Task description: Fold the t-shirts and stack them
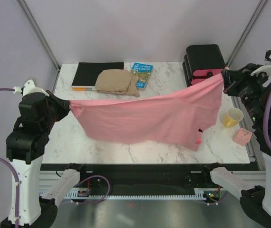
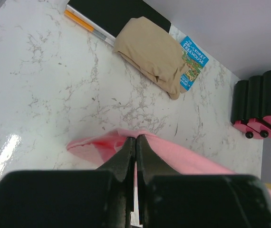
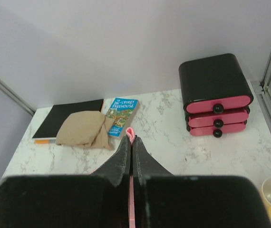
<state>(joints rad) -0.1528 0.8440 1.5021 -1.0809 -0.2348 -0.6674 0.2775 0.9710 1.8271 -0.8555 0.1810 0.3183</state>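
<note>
Holding the t-shirt (image 1: 150, 118) slung above the table (image 1: 73, 147), left gripper (image 1: 71, 108) clamped on it at nine o'clock, right gripper (image 1: 223, 76) likewise at two; risks slipping from such thin bites under pull, or sweeping the cup (image 1: 233, 117) at three o'clock.

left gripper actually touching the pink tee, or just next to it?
Touching. The left wrist view shows the left gripper shut on an edge of the pink t-shirt, with cloth spreading out on both sides and no gap.
</note>
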